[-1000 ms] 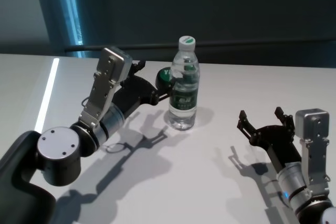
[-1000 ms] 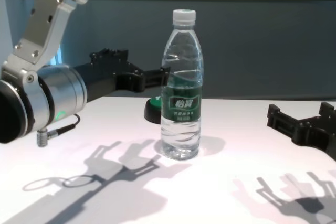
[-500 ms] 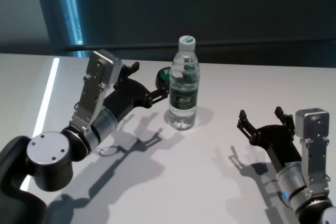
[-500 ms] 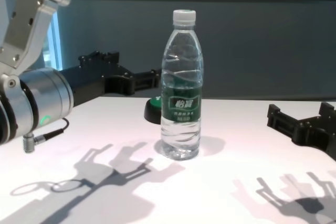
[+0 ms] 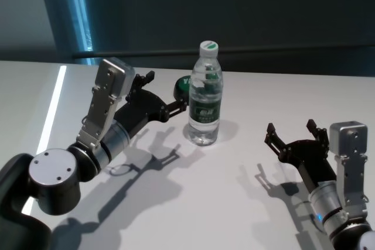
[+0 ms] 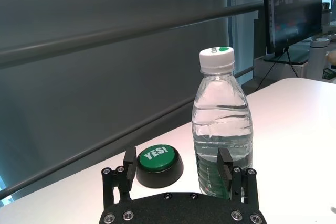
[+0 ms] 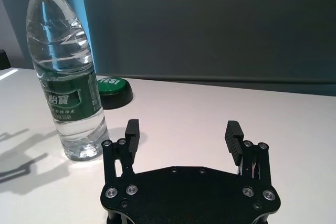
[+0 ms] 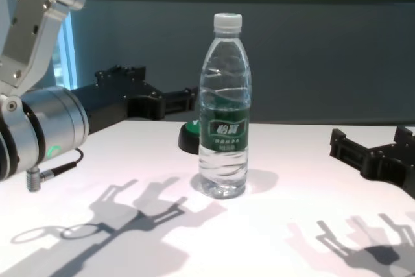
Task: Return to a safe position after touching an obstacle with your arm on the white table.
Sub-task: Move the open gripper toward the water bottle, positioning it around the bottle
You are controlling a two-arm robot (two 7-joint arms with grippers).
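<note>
Wide, smooth white desk runs across the whole scene; dark grey wall and a horizontal rail behind it, a lit blue-white vertical strip at far left. Hard light throws sharp gripper shadows on the surface.

Tall clear plastic water bottle, white screw cap with a green mark on top, dark green label with white characters, ribbed body, nearly full. Stands upright near desk centre, free of both arms.

Left gripper, black, fingers spread apart and holding nothing, hangs above the desk just left of the bottle, fingertips pointing toward it with a visible gap. From its wrist camera the bottle sits beyond the fingers.

Right gripper, black, fingers likewise wide apart and empty, low over the desk well to the bottle's right.

Low round black-based green button marked "YES!" sits just behind the bottle.

Versus a second ago: left arm has drawn back leftward from the bottle; bottle and right arm unchanged.
</note>
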